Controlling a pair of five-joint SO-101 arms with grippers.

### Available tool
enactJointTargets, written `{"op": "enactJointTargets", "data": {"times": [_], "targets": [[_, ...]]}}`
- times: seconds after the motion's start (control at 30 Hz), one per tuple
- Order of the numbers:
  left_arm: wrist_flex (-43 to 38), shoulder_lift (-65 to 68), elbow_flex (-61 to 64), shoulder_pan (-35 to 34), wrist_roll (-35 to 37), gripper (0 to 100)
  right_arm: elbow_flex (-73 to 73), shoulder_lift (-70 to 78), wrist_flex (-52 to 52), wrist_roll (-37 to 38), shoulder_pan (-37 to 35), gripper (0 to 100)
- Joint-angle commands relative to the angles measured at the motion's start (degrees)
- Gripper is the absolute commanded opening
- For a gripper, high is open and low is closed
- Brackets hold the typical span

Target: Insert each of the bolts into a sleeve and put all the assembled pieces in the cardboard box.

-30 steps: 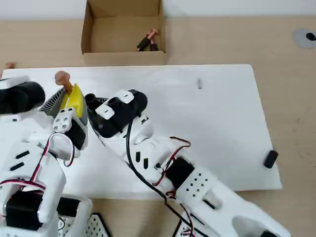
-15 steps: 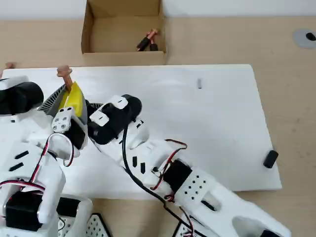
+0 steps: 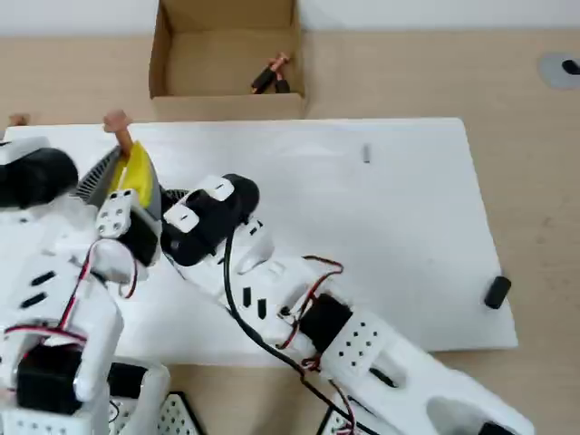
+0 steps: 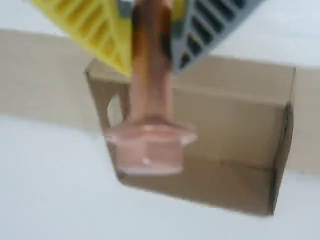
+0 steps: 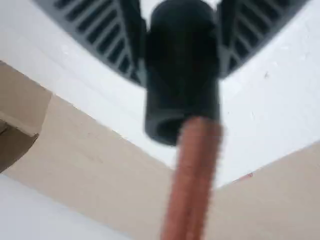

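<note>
My left gripper [image 3: 124, 166], with one yellow and one grey finger, is shut on a copper bolt [image 3: 117, 131] over the white board's left end. In the left wrist view the bolt [image 4: 150, 115] hangs head outward from that gripper [image 4: 151, 30], with the cardboard box [image 4: 230, 145] behind it. My right gripper [image 5: 182, 55] is shut on a black sleeve [image 5: 182, 70], and a copper bolt shaft [image 5: 192, 180] has its tip at the rim of the sleeve's open end. Seen from above, the right gripper [image 3: 169, 194] sits right beside the left one. The box [image 3: 172, 63] stands at the back and holds assembled pieces [image 3: 272, 74].
A white board [image 3: 381, 236] covers the wooden table. A loose black sleeve [image 3: 497, 292] lies by the board's right front corner. Another small copper piece [image 3: 16, 120] lies at the far left edge, a tiny grey bit [image 3: 366, 154] on the board, and a grey disc [image 3: 559, 68] at the back right.
The right gripper with the sleeve has moved left, closer to the left gripper. The left gripper and its bolt have shifted slightly toward the back.
</note>
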Motion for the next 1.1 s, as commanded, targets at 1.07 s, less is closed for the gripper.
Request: {"op": "enactJointTargets", "data": {"times": [1.07], "targets": [[10.73, -4.97, -4.75, -1.49, 3.25, 1, -6.2, -0.13, 2.99, -4.31, 6.2, 0.9]]}}
